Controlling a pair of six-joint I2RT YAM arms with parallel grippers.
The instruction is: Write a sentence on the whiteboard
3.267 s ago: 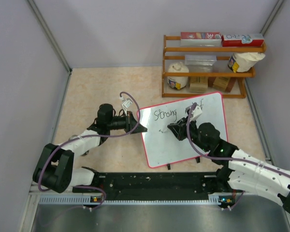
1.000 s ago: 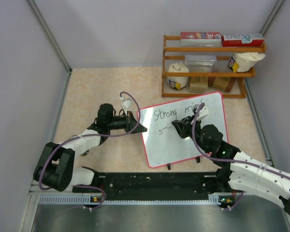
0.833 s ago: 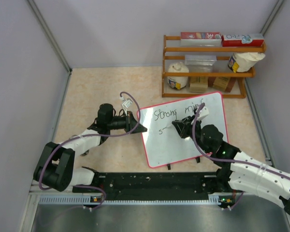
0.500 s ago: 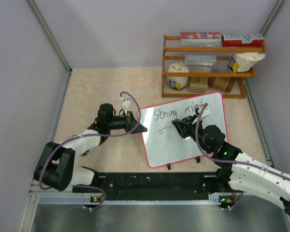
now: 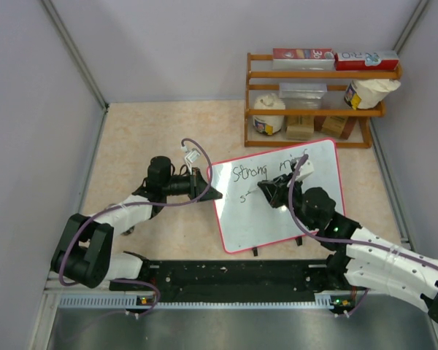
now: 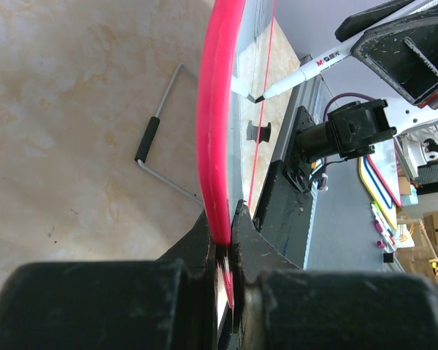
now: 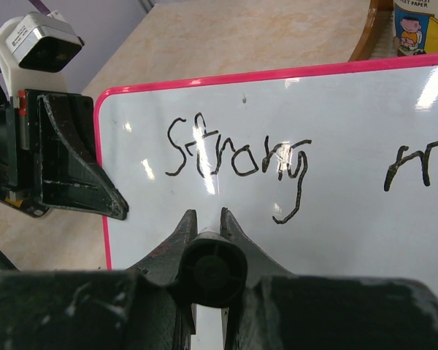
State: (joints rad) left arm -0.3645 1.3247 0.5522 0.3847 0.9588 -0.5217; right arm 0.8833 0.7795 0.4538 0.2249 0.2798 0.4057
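The whiteboard, glossy white with a thin red frame, stands tilted on the table. Its first line reads "Strong" and then part of a word hidden by my right arm. A small "s" stroke lies below. My left gripper is shut on the board's left edge, with the red frame between its fingers. My right gripper is shut on a white marker pen. The pen's tip is at the board on the second line. The pen's black end cap faces the right wrist camera, below "Strong".
A wooden rack with boxes, a jar and a bag stands behind the board at the back right. A black rail runs along the near edge. The board's wire foot rests on the table. Grey walls close in both sides.
My right gripper has moved the pen slightly right on the second line, next to the small "s". The left gripper and the board have not moved.
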